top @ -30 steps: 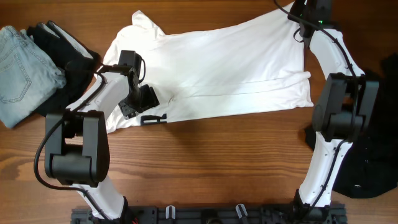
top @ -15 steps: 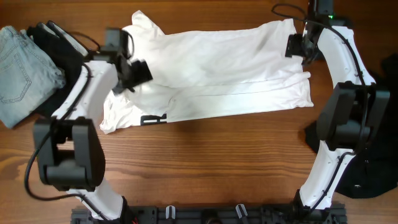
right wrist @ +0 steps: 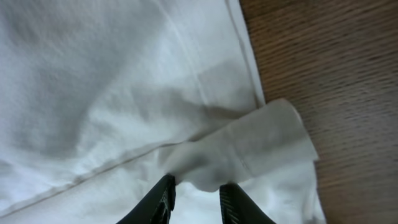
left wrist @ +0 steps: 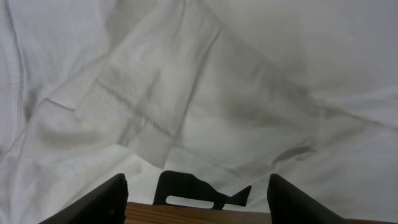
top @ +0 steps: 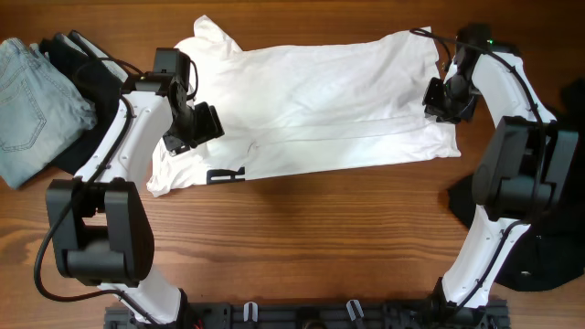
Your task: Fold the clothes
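The white T-shirt (top: 320, 100) lies spread across the wooden table, with a black printed bar (top: 226, 175) near its front left edge. My left gripper (top: 196, 128) hovers over the shirt's left part, jaws wide open and empty. In the left wrist view (left wrist: 198, 183) it sits above white cloth (left wrist: 249, 93) and the black print. My right gripper (top: 443, 99) is at the shirt's right edge. In the right wrist view (right wrist: 198, 185) it is closing on a bunched fold of the white shirt (right wrist: 93, 74). A black garment (top: 91, 78) lies at the far left.
Folded blue jeans (top: 27, 100) lie at the left edge beside the black garment. Another dark cloth (top: 548, 238) lies at the right edge by the right arm's base. Bare wood (top: 320, 238) runs along the front of the table.
My right gripper has moved from the shirt's far right corner toward the front, down to the right edge. My left gripper rose a little over the shirt's left part.
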